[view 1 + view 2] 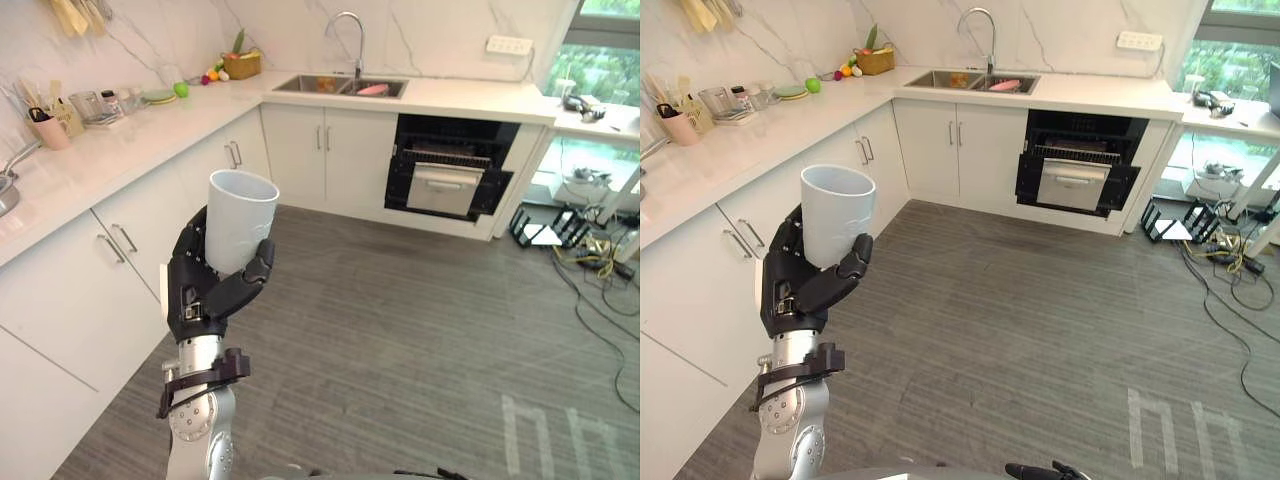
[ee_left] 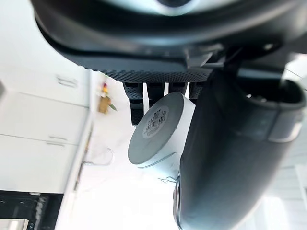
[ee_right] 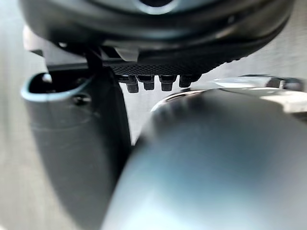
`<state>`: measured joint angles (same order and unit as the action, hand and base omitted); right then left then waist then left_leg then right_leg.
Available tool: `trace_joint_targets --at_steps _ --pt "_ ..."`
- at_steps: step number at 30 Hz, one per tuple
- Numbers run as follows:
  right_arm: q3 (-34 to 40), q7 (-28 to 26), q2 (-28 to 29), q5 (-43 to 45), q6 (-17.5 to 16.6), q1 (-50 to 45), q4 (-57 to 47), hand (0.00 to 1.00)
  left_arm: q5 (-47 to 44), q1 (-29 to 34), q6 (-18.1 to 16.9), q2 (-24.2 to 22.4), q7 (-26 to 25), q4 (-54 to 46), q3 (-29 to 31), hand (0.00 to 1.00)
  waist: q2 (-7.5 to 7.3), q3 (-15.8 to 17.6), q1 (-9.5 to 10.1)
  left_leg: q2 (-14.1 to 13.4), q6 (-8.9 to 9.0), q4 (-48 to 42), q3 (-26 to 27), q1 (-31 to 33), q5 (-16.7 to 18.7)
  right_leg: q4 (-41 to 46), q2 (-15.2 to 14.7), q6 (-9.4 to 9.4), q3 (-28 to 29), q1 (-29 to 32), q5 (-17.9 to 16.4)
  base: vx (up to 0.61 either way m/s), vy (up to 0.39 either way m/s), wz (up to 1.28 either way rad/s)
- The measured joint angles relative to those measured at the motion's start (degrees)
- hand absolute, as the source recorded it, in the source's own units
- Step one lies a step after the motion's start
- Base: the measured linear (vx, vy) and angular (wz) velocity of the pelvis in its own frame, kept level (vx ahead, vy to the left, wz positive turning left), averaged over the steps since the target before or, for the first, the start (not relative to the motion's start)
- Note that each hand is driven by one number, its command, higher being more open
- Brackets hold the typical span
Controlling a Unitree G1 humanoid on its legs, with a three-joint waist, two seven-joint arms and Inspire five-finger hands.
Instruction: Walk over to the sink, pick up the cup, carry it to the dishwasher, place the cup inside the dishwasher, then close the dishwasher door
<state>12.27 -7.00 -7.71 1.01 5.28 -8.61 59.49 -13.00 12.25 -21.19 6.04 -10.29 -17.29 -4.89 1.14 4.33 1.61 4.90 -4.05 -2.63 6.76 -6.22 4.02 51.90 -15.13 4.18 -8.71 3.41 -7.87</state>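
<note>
Finding: my left hand (image 1: 205, 290) is clasped round the cup (image 1: 240, 220), thumb across its front wall. The cup stands upright, mouth up, its long axis vertical. The dishwasher (image 1: 445, 175) stands open under the counter just right of the sink (image 1: 320, 84). It lies ahead and to the right of the cup, well apart across the floor. Judgement: carry under way. My right hand (image 3: 76, 143) shows poorly, but it is open and empty.

At lower left we see our left hand (image 1: 792, 288) curled round an upright white cup (image 1: 837, 218); the open dishwasher (image 1: 1075, 172) sits upper right of centre.
</note>
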Motion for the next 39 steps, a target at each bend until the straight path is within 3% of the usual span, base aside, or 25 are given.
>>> trace_joint_targets --at_steps 2,4,7,9,10,11,12,14,15,16,17,19,20,22,24,26,27,28,29,31,35,36,37,38,39 --pt "0.5 -0.4 0.2 0.4 -1.1 0.3 -0.9 1.00 0.7 -1.9 0.0 -0.4 -2.4 0.1 -0.9 0.00 0.13 0.0 -1.04 -0.8 -0.62 0.5 -1.6 -2.2 0.9 -7.7 4.0 -0.88 -2.7 5.9 -5.3 0.34 -0.007 0.06" --pt "1.0 -0.7 1.0 1.7 -1.2 0.2 -2.7 1.00 0.7 -4.0 0.0 -0.4 -3.3 0.7 -2.9 0.00 0.30 0.2 -1.55 -1.4 -0.53 1.1 -3.2 -2.6 2.0 -21.4 7.3 -1.01 -2.1 10.2 -4.3 0.33 -0.046 0.33" --pt "0.9 -1.0 1.5 2.3 -0.7 -0.8 -5.0 1.00 0.5 -5.0 0.5 -0.6 -3.1 2.4 -7.5 0.00 0.60 0.6 -2.42 -3.1 0.82 -1.6 -7.6 -4.7 5.7 -42.0 11.6 -0.57 4.4 10.5 3.6 0.54 -0.166 0.77" --pt "0.6 -1.0 1.9 2.3 0.7 -1.4 -6.3 1.00 0.4 -4.6 0.5 -0.7 -2.6 2.6 -9.2 0.00 -0.52 0.7 -2.55 -3.0 2.85 -4.9 -9.3 -6.9 9.8 -43.3 10.9 -1.92 7.0 8.7 7.3 0.61 -0.306 0.92" --pt "-0.2 -1.1 1.9 2.3 2.0 -1.6 -6.6 1.00 0.4 -4.3 0.3 -0.9 -1.9 2.5 -9.3 0.00 -1.60 0.4 -2.37 -3.2 3.86 -6.7 -9.3 -8.7 13.0 -41.6 10.1 -2.71 6.1 7.6 13.3 0.61 -0.343 0.76" --pt "-0.3 -1.4 1.1 2.5 2.5 -1.4 -6.7 1.00 0.4 -4.0 -0.2 -1.6 -1.7 2.8 -9.3 0.00 -0.54 0.6 -2.27 -4.7 4.47 -7.6 -9.4 -9.4 14.7 -38.9 10.8 -0.09 5.1 7.7 12.9 0.59 -0.341 0.50" --pt "-1.4 -1.7 -0.5 3.3 3.5 -0.9 -7.0 1.00 0.1 -2.8 -0.6 -3.0 -1.7 2.7 -9.2 0.00 1.51 0.2 -2.02 -7.8 6.12 -9.5 -9.0 -9.7 16.0 -35.6 13.3 -1.72 3.7 7.9 9.0 0.55 -0.344 0.23" --pt "-3.1 -1.7 -1.3 3.4 5.4 -0.4 -6.9 1.00 -0.6 -2.5 -0.9 -4.0 -1.7 2.7 -9.2 0.00 2.14 -0.2 -1.36 -10.1 6.14 -16.8 -8.6 -8.3 16.0 -32.8 15.5 -3.52 2.5 7.0 4.5 0.50 -0.359 0.10" --pt "-3.4 -1.6 -1.4 3.5 6.5 -0.3 -7.1 1.00 -0.5 -2.1 -1.0 -4.8 -1.8 2.5 -9.2 0.00 2.30 0.1 -0.99 -11.7 7.00 -28.3 -8.4 -4.5 15.0 -32.8 17.1 -3.96 2.0 4.8 2.0 0.44 -0.361 0.08" --pt "-3.7 -1.4 -1.7 3.7 7.8 -0.4 -7.8 1.00 -0.5 -1.7 -1.1 -5.5 -1.9 2.2 -9.6 0.00 2.55 0.8 -0.78 -13.5 8.46 -44.8 -8.4 2.5 9.2 -33.3 18.4 -4.85 1.7 1.9 0.2 0.43 -0.334 0.06" --pt "-3.8 -1.2 -1.8 4.0 8.5 -0.4 -8.2 1.00 -0.5 -1.5 -1.1 -6.1 -1.9 2.0 -9.9 0.00 2.86 1.4 -0.59 -14.6 8.67 -52.9 -8.2 5.9 6.9 -33.6 19.1 -5.53 1.7 0.3 -0.8 0.42 -0.278 0.02" --pt "-4.4 0.1 -1.9 4.6 9.6 -1.5 -8.8 1.00 -0.4 0.1 -1.1 -7.4 -1.4 1.8 -10.5 0.00 2.36 2.5 0.21 -17.0 8.06 -69.9 -5.4 15.9 6.5 -36.3 20.0 -7.12 1.5 -6.4 -2.5 0.46 -0.241 0.01" --pt "-4.6 0.8 -2.1 5.8 9.7 -2.2 -8.7 1.00 -0.5 0.2 -1.2 -7.4 -0.7 1.7 -10.3 0.00 2.29 2.5 0.86 -18.0 7.17 -71.0 -2.9 20.6 7.1 -38.6 20.0 -6.88 1.4 -9.6 -2.7 0.43 -0.191 0.07" --pt "-4.5 1.0 -2.6 7.5 9.8 -2.1 -8.0 1.00 -0.6 0.0 -1.6 -7.4 1.3 1.2 -9.3 0.00 2.26 2.5 1.64 -19.0 6.15 -63.9 1.3 26.4 8.5 -41.8 20.0 -6.84 1.6 -13.0 -2.7 0.46 -0.118 -0.01" --pt "-4.6 1.1 -2.4 8.2 9.7 -0.8 -6.5 1.00 -1.6 -0.1 -1.7 -6.3 2.1 1.4 -8.3 0.00 1.34 3.1 2.38 -16.6 6.12 -43.3 6.2 25.9 8.5 -44.2 18.5 -6.84 2.6 -15.8 -2.7 0.51 -0.027 -0.20" --pt "-4.5 0.7 -2.6 8.3 8.9 1.5 -3.6 1.00 -1.8 0.1 -1.7 -5.9 1.9 1.6 -8.4 0.00 1.73 2.8 2.45 -10.5 6.88 -7.8 4.5 21.4 -1.4 -45.8 17.1 -4.85 5.2 -17.9 -3.9 0.48 0.039 -0.37" --pt "-4.6 0.7 -2.5 8.2 8.7 1.8 -3.0 1.00 -1.8 0.1 -1.8 -5.7 1.7 1.6 -8.8 0.00 1.88 2.7 2.48 -10.1 7.20 -5.5 2.8 21.4 -4.8 -46.0 17.2 -3.69 6.1 -18.6 -4.7 0.48 0.131 -0.54" --pt "-4.5 0.6 -1.9 8.2 8.6 2.4 -2.4 1.00 -1.8 0.1 -1.9 -5.0 1.4 2.2 -9.6 0.00 1.93 2.6 2.92 -9.1 5.13 -5.5 1.4 20.1 -11.6 -46.1 17.0 -2.44 8.0 -20.3 -5.9 0.39 0.152 -0.43" --pt "-4.4 0.7 -1.6 8.2 8.5 2.4 -2.3 1.00 -1.7 0.1 -2.0 -4.6 1.3 2.5 -10.2 0.00 2.08 2.5 3.00 -8.7 3.49 -5.5 1.1 19.3 -13.7 -45.9 16.6 -2.72 8.7 -21.0 -6.2 0.48 0.212 -0.36" --pt "-3.1 1.2 0.3 8.2 8.5 2.7 -1.4 1.00 -1.6 -0.2 -2.2 -3.8 1.5 4.0 -11.9 0.00 -1.25 2.5 2.16 -5.9 1.20 -8.9 1.7 18.5 -10.6 -43.5 13.2 -2.71 10.1 -21.9 -6.9 0.46 0.188 0.05" --pt "-1.1 2.1 0.8 8.6 9.3 2.0 0.9 1.00 -2.3 -2.1 -1.9 -2.2 3.1 4.2 -13.7 0.00 -2.40 1.4 1.78 -4.2 0.72 -14.9 1.6 16.5 -3.1 -31.7 11.7 -1.37 9.1 -20.5 -5.5 0.44 0.131 0.14" --pt "-0.8 2.9 1.2 9.1 9.3 1.3 0.9 1.00 -2.9 -3.3 -1.8 -2.0 3.9 4.2 -13.9 0.00 -2.59 0.9 1.93 -4.0 0.71 -14.1 1.6 14.4 -1.7 -23.6 11.4 -0.66 8.3 -17.7 -3.2 0.38 0.115 -0.05" --pt "-0.2 3.7 1.3 9.5 9.3 1.2 1.0 1.00 -3.3 -4.4 -1.8 -1.4 4.2 4.2 -13.9 0.00 -3.37 1.1 2.04 -3.6 0.73 -11.9 1.8 11.1 -0.3 -13.0 10.3 3.00 7.6 -13.3 2.0 0.31 0.113 -0.13" --pt "-0.1 4.2 1.4 9.8 9.2 1.2 1.0 1.00 -3.5 -4.6 -1.6 -0.9 4.2 4.0 -14.1 0.00 -3.78 1.1 1.92 -3.2 0.53 -10.3 1.9 9.0 0.0 -7.9 9.1 3.50 6.6 -10.6 6.5 0.31 0.111 -0.19" --pt "0.3 4.4 1.2 10.9 8.9 -0.2 0.9 1.00 -3.9 -4.6 -1.3 -0.1 4.2 3.8 -15.2 0.00 -2.93 0.8 0.98 -2.9 0.47 -6.3 2.0 4.4 0.1 1.8 6.6 0.91 3.4 -6.1 15.1 0.32 0.103 -0.20"
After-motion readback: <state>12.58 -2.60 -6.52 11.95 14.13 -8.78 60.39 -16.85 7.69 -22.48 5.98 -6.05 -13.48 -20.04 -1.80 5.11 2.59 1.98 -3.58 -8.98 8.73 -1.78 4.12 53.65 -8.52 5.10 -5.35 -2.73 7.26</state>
